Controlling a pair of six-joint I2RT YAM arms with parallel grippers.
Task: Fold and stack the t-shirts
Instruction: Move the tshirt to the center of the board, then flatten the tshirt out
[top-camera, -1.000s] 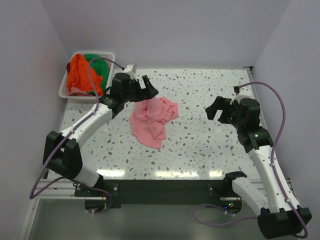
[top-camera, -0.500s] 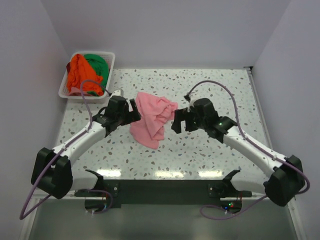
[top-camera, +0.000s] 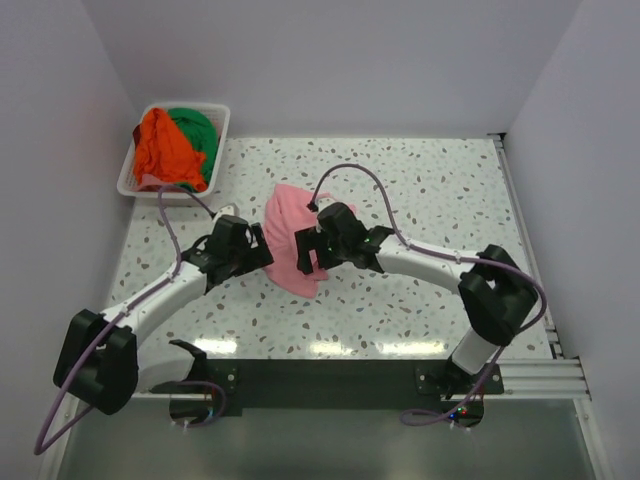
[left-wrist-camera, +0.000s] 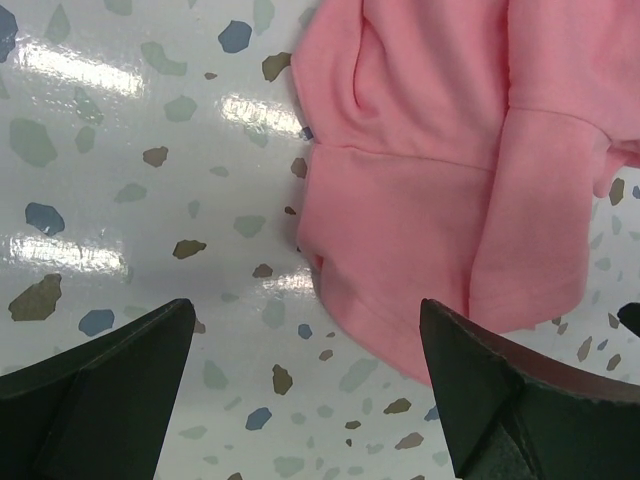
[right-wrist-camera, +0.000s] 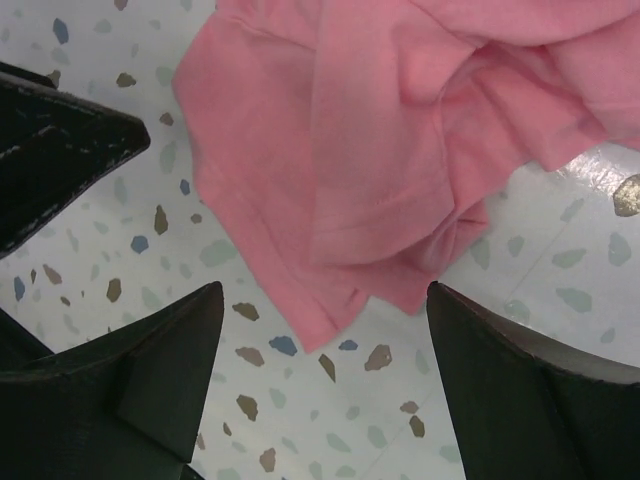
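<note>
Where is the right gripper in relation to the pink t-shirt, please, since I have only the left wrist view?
Observer: The right gripper is open over a corner of the pink t-shirt, with a finger on each side.
Operator: And the other shirts?
Observer: The orange t-shirt and green t-shirt lie bunched in the white basket at the far left corner of the table.
Operator: Is the pink one laid flat?
Observer: No, the top view shows it crumpled in a heap.

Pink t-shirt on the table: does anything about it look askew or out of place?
The pink t-shirt lies crumpled on the table, bunched over itself rather than spread flat. The orange t-shirt and green t-shirt sit heaped in the white basket.
</note>
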